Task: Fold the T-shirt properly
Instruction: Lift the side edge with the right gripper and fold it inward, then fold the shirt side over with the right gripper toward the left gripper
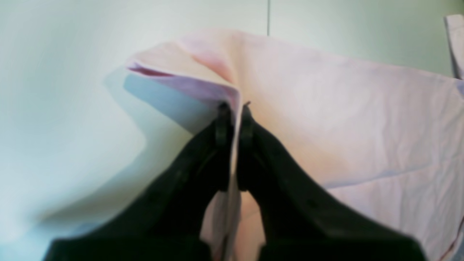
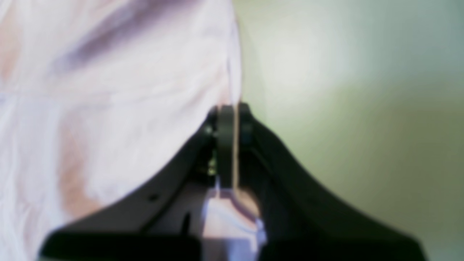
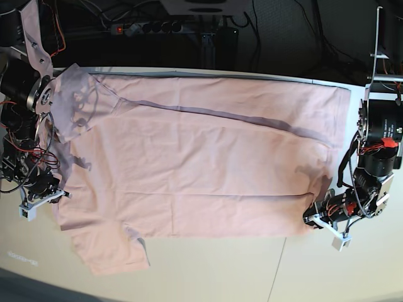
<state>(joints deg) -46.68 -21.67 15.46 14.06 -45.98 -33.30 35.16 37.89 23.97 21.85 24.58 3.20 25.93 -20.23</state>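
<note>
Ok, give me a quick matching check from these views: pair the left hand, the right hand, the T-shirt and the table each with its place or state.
Things:
1. left hand
2. right hand
3. T-shirt
4. table

Places or states:
A. spread flat, pale pink, plain side showing
B. pale surface under the cloth
C. shut on a shirt edge at the base view's right side
D. shut on a shirt edge at the base view's left side

Pairs: 1-C, 2-D, 3-A, 4-B

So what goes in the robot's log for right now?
left claw: shut on T-shirt edge | right claw: shut on T-shirt edge | T-shirt: spread on table
</note>
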